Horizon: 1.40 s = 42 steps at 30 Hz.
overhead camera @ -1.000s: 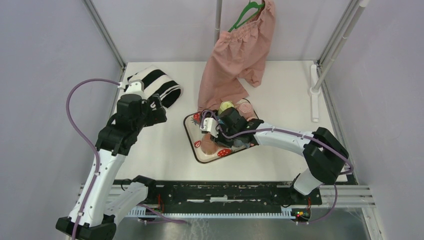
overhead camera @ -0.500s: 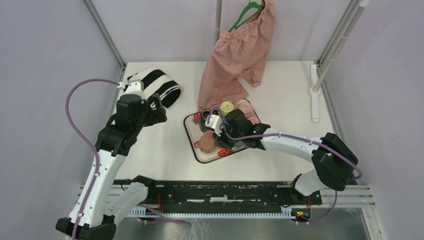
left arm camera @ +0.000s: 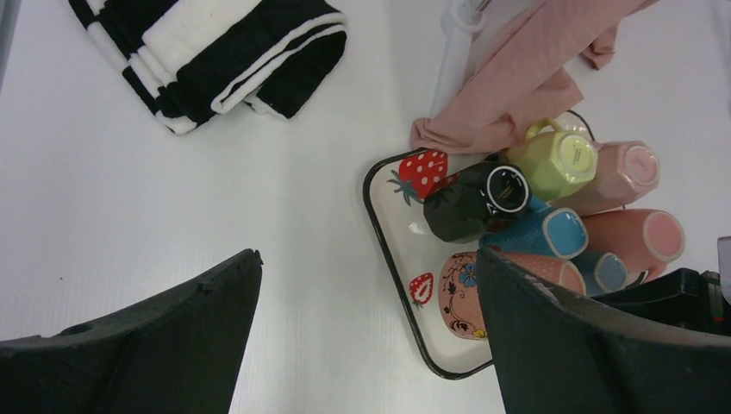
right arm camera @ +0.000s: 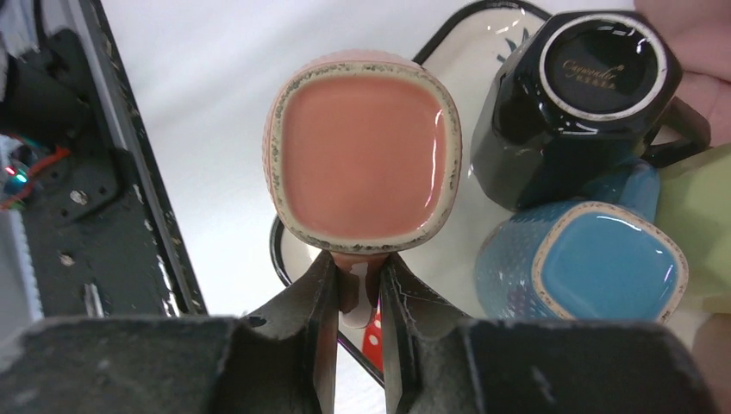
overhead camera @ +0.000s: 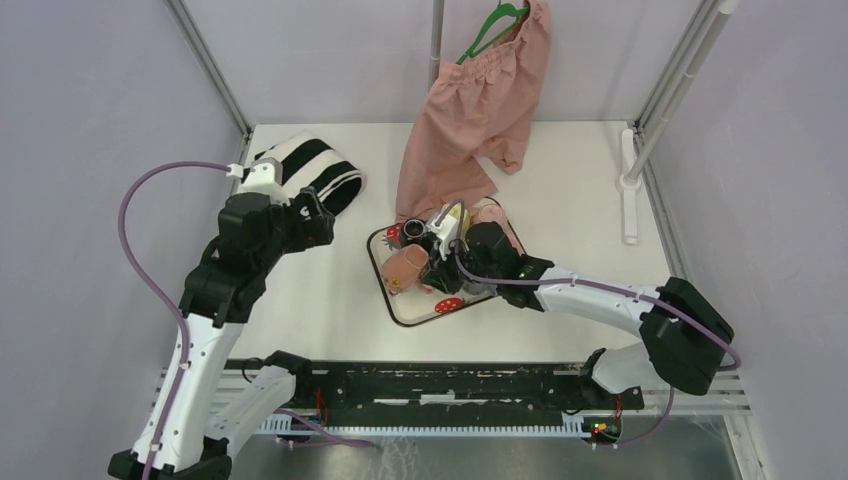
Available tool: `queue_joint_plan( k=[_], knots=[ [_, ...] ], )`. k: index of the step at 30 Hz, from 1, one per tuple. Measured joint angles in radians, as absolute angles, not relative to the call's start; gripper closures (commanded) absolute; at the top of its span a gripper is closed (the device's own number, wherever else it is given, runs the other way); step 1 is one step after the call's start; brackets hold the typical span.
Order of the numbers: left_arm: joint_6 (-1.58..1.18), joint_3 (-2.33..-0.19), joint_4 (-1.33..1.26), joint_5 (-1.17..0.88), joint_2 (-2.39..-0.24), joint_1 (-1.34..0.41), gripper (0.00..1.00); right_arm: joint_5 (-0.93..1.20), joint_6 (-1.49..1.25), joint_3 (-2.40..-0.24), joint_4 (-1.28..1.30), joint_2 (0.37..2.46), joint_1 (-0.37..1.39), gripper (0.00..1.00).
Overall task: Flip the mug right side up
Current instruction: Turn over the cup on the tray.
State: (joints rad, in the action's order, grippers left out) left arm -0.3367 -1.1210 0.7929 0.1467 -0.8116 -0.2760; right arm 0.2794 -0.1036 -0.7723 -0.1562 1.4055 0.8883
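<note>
The right gripper (right arm camera: 356,278) was clamped on the handle of the pink mug (right arm camera: 362,155), which lay tipped on its side over the tray (overhead camera: 385,292). On so narrow a pinch it might swivel, or clip the black mug (right arm camera: 569,99) just beside it. The left gripper (left arm camera: 366,259) hung open, well apart. The pink mug's mouth was hidden.
</note>
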Motion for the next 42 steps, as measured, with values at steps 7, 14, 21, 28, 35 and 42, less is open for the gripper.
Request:
queue_joint_plan(
  k=[7, 14, 21, 28, 35, 42],
  knots=[
    [-0.337, -1.181, 0.768, 0.064, -0.78, -0.276, 0.01, 0.244, -0.243, -0.765, -0.231, 1.318, 0.865, 1.0],
    [-0.337, -1.186, 0.696, -0.134, -0.784, -0.276, 0.02, 0.232, -0.38, -0.766, -0.296, 1.214, 0.736, 1.0],
    [-0.382, -1.113, 0.529, -0.381, -0.8, -0.277, 0.06, 0.259, -0.531, -0.761, -0.369, 1.172, 0.607, 1.0],
    [-0.498, -1.028, 0.339, -0.513, -0.833, -0.303, 0.06, 0.314, -0.7, -0.741, -0.561, 1.158, 0.58, 1.0],
    [-0.58, -1.001, 0.176, -0.562, -0.846, -0.345, 0.06, 0.349, -0.885, -0.715, -0.795, 1.176, 0.577, 1.0],
    [-0.633, -1.001, 0.038, -0.572, -0.886, -0.386, 0.06, 0.376, -1.034, -0.718, -1.035, 1.259, 0.575, 1.0]
  ],
)
